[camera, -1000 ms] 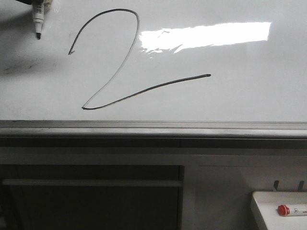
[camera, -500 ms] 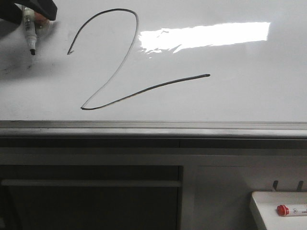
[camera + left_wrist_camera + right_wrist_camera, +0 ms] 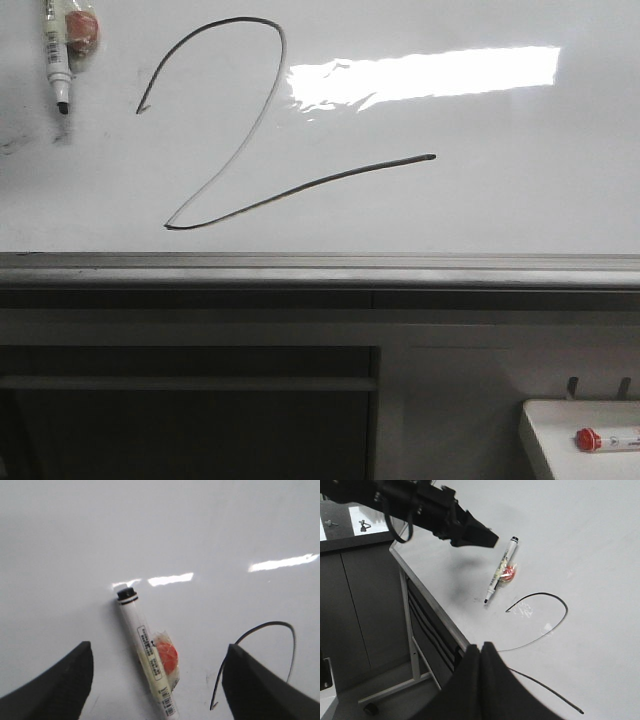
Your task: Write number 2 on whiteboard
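The number 2 (image 3: 400,161) is drawn in thin black line on the whiteboard (image 3: 480,210). It also shows in the left wrist view (image 3: 270,623) and the right wrist view (image 3: 540,595). A white marker (image 3: 57,55) with a red piece taped to it rests on the board left of the 2, tip down, with nothing holding it. My left gripper (image 3: 160,646) is open, its fingers wide apart on either side of the marker (image 3: 145,655) and clear of it. It is out of the front view. My right gripper (image 3: 481,647) is shut and empty near the board's ledge.
A grey metal ledge (image 3: 320,265) runs along the board's bottom edge, with a dark cabinet (image 3: 190,400) below. A small white tray (image 3: 560,420) with a red-capped marker (image 3: 600,438) sits at the lower right. Faint grey smudges (image 3: 20,145) mark the board's left.
My left gripper held the marker at the board's top left. It has let go and drawn back out of the front view, and the marker stays on the board.
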Controlling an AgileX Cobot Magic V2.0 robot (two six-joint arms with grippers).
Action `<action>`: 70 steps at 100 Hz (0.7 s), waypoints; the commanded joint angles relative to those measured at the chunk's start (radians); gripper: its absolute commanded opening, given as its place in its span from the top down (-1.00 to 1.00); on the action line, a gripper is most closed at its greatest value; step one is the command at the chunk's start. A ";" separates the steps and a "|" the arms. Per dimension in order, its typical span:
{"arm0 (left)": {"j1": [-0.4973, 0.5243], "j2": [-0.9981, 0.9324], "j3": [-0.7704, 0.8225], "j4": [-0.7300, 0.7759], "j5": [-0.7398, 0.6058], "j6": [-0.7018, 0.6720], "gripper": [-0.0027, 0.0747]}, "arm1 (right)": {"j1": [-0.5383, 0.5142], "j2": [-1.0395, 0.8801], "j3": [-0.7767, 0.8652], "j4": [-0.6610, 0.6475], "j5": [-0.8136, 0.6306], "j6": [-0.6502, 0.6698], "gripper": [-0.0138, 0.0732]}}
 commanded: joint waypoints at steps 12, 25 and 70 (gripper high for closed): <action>0.002 -0.245 -0.003 0.076 0.088 -0.008 -0.34 | -0.007 -0.023 0.056 0.037 -0.109 0.002 0.85; 0.002 -0.487 0.102 0.091 0.145 -0.008 -0.22 | -0.007 -0.102 0.225 0.032 -0.277 0.002 0.84; 0.002 -1.031 0.474 -0.001 0.244 -0.008 0.98 | -0.007 -0.342 0.609 0.040 -0.645 0.002 0.85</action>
